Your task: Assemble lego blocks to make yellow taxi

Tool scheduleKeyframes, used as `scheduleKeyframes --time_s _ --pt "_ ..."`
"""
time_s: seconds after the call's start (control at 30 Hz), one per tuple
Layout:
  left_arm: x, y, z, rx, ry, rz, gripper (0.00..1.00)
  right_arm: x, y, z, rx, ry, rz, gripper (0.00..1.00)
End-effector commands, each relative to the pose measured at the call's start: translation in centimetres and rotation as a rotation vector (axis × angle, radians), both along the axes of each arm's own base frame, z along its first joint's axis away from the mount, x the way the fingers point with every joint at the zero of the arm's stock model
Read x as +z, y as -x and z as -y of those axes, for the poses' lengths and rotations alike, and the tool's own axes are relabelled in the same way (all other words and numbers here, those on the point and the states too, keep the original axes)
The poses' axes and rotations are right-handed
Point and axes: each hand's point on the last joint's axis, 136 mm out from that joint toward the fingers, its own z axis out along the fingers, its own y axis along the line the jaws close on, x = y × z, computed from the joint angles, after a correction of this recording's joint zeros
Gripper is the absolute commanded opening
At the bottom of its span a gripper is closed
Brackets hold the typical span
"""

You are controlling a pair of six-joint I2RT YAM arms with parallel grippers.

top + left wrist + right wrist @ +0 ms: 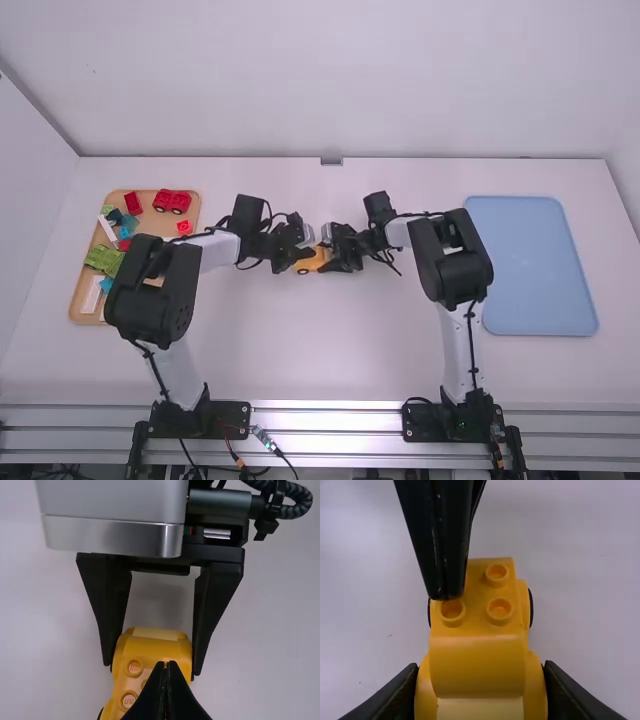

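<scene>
- The taxi (pixel 305 265) sits near the middle of the frame, looking largely built: a yellow body on wheels. What may be left, by judgement, is pressing its joints firm, then setting it down, perhaps in the blue tray at right.
- The right gripper (pixel 151 670), narrowed onto the taxi, grips one end from both sides.
- The left gripper (pixel 166 664), jaws together and empty, is at the studs; whether it touches them is unclear.
- Arms: two, the left arm (pixel 155 290) at left of frame, the right arm (pixel 450 255) right of center.
- Trays: two, one blue tray (pixel 530 265) at right, one tan tray (pixel 150 224) at upper left.
- Grippers: two. Taxi: one.
- Loose blocks (pixel 104 258): several in the tan tray, at least four of them red; the left arm hampers a full count.
- Wheels (pixel 531 607): two edges seen in the right wrist view.
- Studs (pixel 500 610): three visible there, all bare.
</scene>
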Motion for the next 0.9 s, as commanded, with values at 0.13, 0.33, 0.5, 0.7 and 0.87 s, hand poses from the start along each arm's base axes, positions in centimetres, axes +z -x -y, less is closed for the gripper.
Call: scheduleKeyframes --time_s 0.13,0.33,0.5,0.7,0.87 --pt "-5.8 0.3 -2.2 0.110 -0.141 -0.123 0.01 -1.4 -0.3 0.7 -0.030 0.057 -0.018 0.34" --pt "-7.2 0.1 -2.1 0.097 -0.156 -0.178 0.01 -1.5 -0.5 0.7 -0.033 0.062 -0.010 0.34" --pt "-7.3 0.8 -2.2 0.058 -0.178 -0.194 0.01 -1.3 -1.0 1.1 -0.048 0.061 -0.009 0.34" --pt "-7.3 0.5 -2.1 0.065 -0.172 -0.180 0.04 -1.3 -1.0 1.2 -0.046 0.061 -0.005 0.34" --pt "-5.2 -0.7 -1.9 0.066 -0.162 -0.164 0.38 -1.6 -1.1 1.3 -0.052 0.081 0.000 0.34"
